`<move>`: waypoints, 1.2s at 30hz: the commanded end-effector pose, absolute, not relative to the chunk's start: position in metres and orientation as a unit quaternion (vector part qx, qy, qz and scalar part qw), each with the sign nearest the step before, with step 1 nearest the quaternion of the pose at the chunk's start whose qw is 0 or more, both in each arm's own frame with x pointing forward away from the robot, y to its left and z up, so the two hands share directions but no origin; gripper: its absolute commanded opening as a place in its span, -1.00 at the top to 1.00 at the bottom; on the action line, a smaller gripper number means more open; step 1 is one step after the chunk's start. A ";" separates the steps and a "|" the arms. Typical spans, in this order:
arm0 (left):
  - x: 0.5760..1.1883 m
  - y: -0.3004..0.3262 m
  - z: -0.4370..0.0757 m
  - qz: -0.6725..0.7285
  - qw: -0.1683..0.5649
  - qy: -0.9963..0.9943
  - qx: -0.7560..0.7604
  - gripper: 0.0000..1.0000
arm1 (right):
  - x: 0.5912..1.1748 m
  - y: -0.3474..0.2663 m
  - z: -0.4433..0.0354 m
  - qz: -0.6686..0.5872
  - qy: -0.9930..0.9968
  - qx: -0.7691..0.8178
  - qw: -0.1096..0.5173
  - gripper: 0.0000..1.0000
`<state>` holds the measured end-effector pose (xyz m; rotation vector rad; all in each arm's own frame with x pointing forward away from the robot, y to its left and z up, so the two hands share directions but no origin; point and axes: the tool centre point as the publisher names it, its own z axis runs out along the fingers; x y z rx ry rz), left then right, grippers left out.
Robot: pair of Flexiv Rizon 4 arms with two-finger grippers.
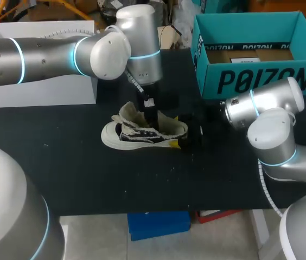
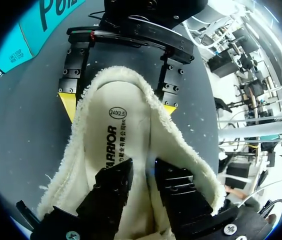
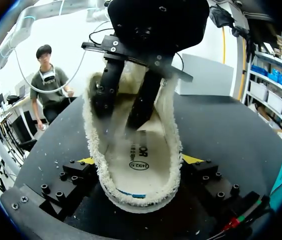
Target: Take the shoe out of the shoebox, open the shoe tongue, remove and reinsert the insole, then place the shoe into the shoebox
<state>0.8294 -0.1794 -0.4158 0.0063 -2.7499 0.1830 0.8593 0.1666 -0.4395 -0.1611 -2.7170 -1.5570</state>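
A black-and-white low sneaker with a fleecy cream lining lies on its sole mid-table, toe to the left. Its printed insole sits flat inside. My left gripper comes down from above into the shoe's mouth. Its black fingers stand a little apart over the insole, with nothing pinched between them. My right gripper straddles the heel, one yellow-tipped finger pressed against each side of the collar. The teal shoebox stands open at the back right.
A white box stands at the back left, behind my left arm. The black table is bare in front of the shoe. My right arm's wrist rises between the shoe and the shoebox.
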 end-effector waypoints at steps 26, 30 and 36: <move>0.839 -0.164 -0.451 -0.060 0.006 -0.997 0.047 0.31 | 0.860 0.167 -0.442 -0.497 -0.866 -0.052 0.003 1.00; 0.843 -0.160 -0.452 -0.082 -0.039 -0.994 0.055 0.33 | 0.860 0.167 -0.442 -0.497 -0.866 -0.052 0.003 1.00; 0.848 -0.153 -0.457 -0.115 -0.117 -0.984 0.072 0.33 | 0.860 0.167 -0.442 -0.497 -0.866 -0.052 0.003 1.00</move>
